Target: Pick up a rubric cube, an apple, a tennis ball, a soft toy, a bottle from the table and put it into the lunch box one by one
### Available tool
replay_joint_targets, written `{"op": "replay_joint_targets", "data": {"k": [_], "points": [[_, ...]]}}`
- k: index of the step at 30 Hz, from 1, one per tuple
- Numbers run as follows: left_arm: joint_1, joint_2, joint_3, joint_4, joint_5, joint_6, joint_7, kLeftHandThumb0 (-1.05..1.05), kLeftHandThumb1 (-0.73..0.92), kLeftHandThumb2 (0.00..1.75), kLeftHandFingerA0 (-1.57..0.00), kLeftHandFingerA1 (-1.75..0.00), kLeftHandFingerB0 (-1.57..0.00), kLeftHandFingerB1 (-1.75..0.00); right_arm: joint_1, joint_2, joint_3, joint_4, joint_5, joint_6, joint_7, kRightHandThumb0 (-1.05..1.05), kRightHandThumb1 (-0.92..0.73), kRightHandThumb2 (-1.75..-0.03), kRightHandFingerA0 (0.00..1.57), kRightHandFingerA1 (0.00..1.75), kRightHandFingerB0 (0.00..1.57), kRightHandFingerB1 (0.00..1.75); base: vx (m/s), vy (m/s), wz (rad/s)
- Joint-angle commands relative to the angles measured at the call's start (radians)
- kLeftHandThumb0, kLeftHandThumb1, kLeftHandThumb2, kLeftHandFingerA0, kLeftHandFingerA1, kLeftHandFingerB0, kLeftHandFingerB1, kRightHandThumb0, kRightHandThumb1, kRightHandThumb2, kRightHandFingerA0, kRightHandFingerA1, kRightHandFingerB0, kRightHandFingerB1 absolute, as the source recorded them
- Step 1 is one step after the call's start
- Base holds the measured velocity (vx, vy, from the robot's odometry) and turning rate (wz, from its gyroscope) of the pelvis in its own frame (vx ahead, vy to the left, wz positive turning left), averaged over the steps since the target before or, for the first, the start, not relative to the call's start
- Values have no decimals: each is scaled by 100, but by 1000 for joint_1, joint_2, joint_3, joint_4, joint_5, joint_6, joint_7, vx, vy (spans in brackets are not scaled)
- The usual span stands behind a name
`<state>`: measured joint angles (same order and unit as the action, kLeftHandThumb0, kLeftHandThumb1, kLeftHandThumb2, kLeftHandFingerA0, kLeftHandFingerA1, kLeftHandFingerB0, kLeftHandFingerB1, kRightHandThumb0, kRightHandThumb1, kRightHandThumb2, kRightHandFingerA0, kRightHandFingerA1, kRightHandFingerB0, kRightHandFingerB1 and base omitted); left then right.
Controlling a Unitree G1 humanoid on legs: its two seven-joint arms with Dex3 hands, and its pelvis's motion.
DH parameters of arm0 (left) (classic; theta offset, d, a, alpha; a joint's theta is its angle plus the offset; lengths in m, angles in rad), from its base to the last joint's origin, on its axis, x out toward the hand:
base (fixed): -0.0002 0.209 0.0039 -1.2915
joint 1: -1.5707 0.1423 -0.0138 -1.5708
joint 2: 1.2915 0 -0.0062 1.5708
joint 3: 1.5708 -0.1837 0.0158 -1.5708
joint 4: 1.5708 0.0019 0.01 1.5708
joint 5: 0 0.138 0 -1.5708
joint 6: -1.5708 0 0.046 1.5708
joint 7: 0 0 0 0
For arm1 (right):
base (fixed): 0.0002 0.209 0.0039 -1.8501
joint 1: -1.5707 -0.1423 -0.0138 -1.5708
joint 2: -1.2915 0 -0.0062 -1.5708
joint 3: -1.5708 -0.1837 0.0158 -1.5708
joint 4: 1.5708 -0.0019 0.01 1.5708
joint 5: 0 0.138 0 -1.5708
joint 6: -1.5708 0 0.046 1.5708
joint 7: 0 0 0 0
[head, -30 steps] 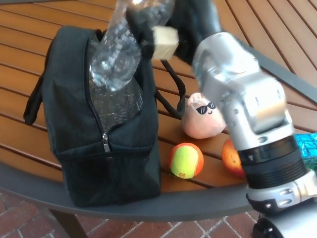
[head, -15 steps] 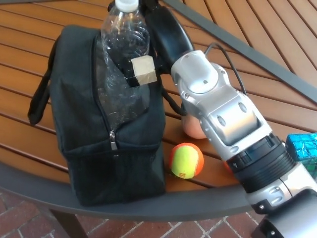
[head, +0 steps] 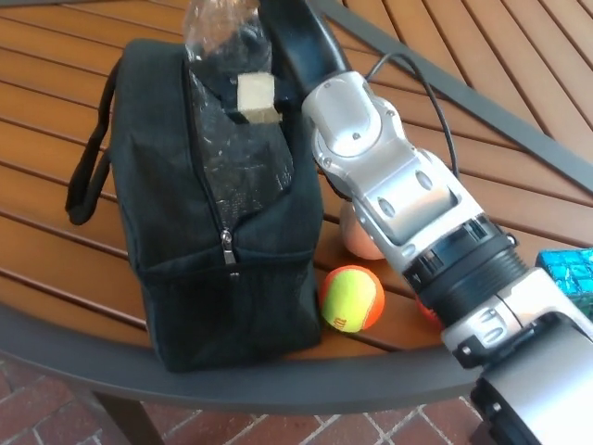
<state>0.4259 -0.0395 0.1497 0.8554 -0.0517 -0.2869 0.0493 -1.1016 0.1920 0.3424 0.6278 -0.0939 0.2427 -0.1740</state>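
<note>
A clear plastic bottle [head: 220,28] is seen at the top of the frame, crinkly and see-through, with its upper end cut off by the picture edge. Its lower part is sunk into the open top of the black lunch box [head: 232,269], where a silvery lining is visible behind the unzipped flap. So the bottle is partway inside the bag and standing more or less upright.

The right hand [head: 250,69] is letting go of the bottle right at the bag opening. The black fingers are opening around the plastic, and a tan pad on one fingertip [head: 257,97] is seen on the side of the bottle facing the camera. How tightly it's squeezed can't really be told, but the grip on the bottle is being released. The silver forearm is stretched across the frame from the lower right corner up to the bag.

The lunch box is stood upright on a brown slatted wooden table [head: 56,111], with its strap hanging off the left side and the zipper pull dangling on the front.

Just beside the bag on its right, a yellow and orange tennis ball [head: 350,298] is rested on the table. Behind it, a pinkish soft toy [head: 359,236] is mostly hidden by the arm. A teal, shiny rubric cube [head: 569,271] is glimpsed at the far right edge.
</note>
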Motion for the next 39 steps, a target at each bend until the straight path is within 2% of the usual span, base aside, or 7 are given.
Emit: {"op": "replay_joint_targets", "data": {"k": [1, 14, 24, 28, 31, 35, 39], "points": [[-4, 28, -13, 19, 28, -8, 11, 15, 40, 115, -100, -119, -91, -104, -78, 13, 19, -12, -99, 5, -17, -57, -63, -79, 0, 0, 2, 14, 0, 0, 0], [-13, 36, -14, 27, 30, -6, 27, 14, 45, 113, -105, -118, -95, -104, -77, 5, 12, -18, -143, 163, 28, -55, -60, -76, 0, 0, 7, 1, 0, 0, 0], [-9, 39, -11, 36, 23, -23, 12, 16, 45, 115, -107, -121, -95, -106, -45, -32, 44, -36, -200, 300, 71, -82, -68, -80, 0, 0, 15, 32, 0, 0, 0], [-15, 36, -3, 29, 12, -12, 11, 16, 48, 117, -108, -120, -98, -107, -10, -43, 19, -63, -179, 357, 110, -102, -74, -102, 0, 10, 0, 0, 0, 0, 0], [3, 29, -4, -3, 8, -10, 10, 14, 45, 117, -107, -122, -96, -108, 37, -36, -36, -108, -128, 388, 136, -73, -80, -73, 0, 30, 0, 0, 0, 0, 0], [14, 28, -10, -19, 17, -12, 14, 14, 46, 118, -107, -122, -97, -108, 57, -68, 33, -87, -190, 389, 195, -91, -72, -99, 0, 18, 15, 33, 0, 0, 0], [20, 33, -20, -27, 29, 0, 26, 14, 48, 114, -104, -119, -94, -105, 33, -89, 86, -83, -213, 414, 257, -102, -65, -103, 0, 11, 0, 0, 0, 0, 0]]}}
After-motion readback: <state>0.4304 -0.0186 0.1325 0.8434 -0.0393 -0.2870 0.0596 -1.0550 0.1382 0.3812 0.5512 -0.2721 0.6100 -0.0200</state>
